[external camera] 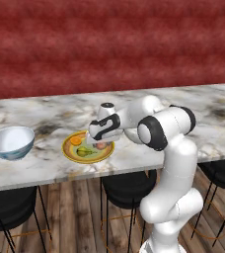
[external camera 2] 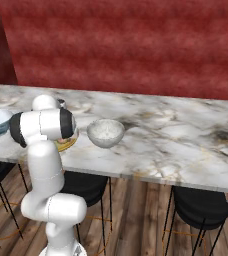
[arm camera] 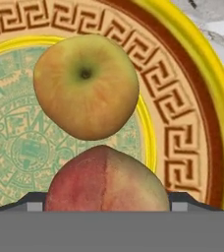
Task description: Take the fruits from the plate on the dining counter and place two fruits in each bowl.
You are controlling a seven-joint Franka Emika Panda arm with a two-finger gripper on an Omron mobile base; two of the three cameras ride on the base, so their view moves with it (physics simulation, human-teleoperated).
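We find the plate [external camera: 69, 149] lying flat on the dining counter [external camera: 45, 168], between the blue-sided bowl [external camera: 12, 143] to one side and the speckled bowl [external camera 2: 105, 133] to the other; neither bowl touches the plate. The arm reaches low over the plate, with the gripper [external camera: 95, 145] down among the fruits.

In the left base view we note an orange fruit [external camera: 75, 141] near the plate's far rim, a yellow-green pear-like fruit [external camera: 84, 152] toward its near edge, and a reddish fruit [external camera: 101, 146] just under the hand.

In the hand view the pinkish-red fruit [arm camera: 106, 179] sits right between the two fingertips [arm camera: 34, 204], one dark tip showing at either side of it. Just beyond it lies a rounder fruit [arm camera: 86, 86], yellow-orange with a dark stem hollow, partly on the patterned rim and partly on the pale green centre; the two fruits appear to meet or nearly meet.

The jaws flank the pinkish-red fruit closely, but we cannot tell whether they are pressing on it or standing slightly off.
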